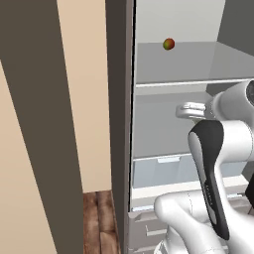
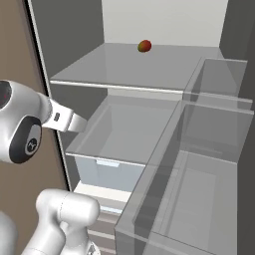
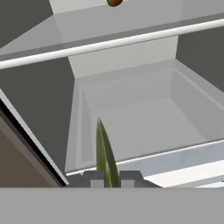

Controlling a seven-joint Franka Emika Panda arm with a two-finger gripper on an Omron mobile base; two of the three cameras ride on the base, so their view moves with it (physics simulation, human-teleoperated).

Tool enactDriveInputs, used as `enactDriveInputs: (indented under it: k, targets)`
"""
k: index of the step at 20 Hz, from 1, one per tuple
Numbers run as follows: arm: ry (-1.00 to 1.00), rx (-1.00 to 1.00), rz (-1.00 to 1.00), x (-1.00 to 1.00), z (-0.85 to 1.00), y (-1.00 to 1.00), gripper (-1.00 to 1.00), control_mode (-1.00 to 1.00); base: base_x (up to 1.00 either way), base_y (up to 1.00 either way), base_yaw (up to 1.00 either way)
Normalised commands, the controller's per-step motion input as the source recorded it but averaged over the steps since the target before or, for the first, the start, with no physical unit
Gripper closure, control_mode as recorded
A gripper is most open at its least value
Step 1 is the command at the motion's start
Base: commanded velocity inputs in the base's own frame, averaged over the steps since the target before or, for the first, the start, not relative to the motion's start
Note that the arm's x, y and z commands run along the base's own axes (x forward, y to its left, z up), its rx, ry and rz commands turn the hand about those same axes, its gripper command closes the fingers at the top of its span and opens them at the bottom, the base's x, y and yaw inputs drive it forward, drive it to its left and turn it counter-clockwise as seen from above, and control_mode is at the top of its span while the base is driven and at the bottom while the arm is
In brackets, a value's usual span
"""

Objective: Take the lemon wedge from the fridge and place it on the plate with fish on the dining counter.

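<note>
The fridge (image 2: pixel 164 30) stands open, pale inside, with a round red-orange-and-green fruit (image 2: pixel 144 46) sitting at the back of the upper shelf (image 2: pixel 124 69), toward twelve o'clock from the arm, and a clear bin (image 2: pixel 124 134) just below that shelf. In the hand view the fingers (image 3: pixel 99 178) are pinched onto the lemon wedge (image 3: pixel 105 153), a thin yellowish-green sliver standing up between them over the bin's front edge. Off at nine o'clock in the left base view, a beige wall (image 1: pixel 82 99) drops to a brown wood floor (image 1: pixel 99 218).
</note>
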Motion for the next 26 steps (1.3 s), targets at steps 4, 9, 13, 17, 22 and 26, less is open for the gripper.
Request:
enactDriveInputs:
  k: [4, 9, 13, 17, 22, 26]
  targets:
    - [0.03, 0.0, 0.0, -0.33, -0.04, 0.01, 1.0, -1.0, 0.0, 0.0, 0.0]
    - [0.02, 0.0, 0.0, -0.98, -0.19, 0.12, 1.0, -1.0, 0.0, 0.0, 0.0]
    - [0.0, 0.0, 0.0, -0.26, -0.03, 0.0, 1.0, -1.0, 0.0, 0.0, 0.0]
    - [0.01, 0.0, -0.09, 0.72, 0.0, -0.23, 1.0, -1.0, 0.0, 0.0, 0.0]
    - [0.03, 0.08, -0.01, 0.48, 0.0, -0.34, 1.0, -1.0, 0.0, 0.0, 0.0]
    - [0.0, 0.02, 0.0, 0.04, 0.0, -0.06, 1.0, -1.0, 0.0, 0.0, 0.0]
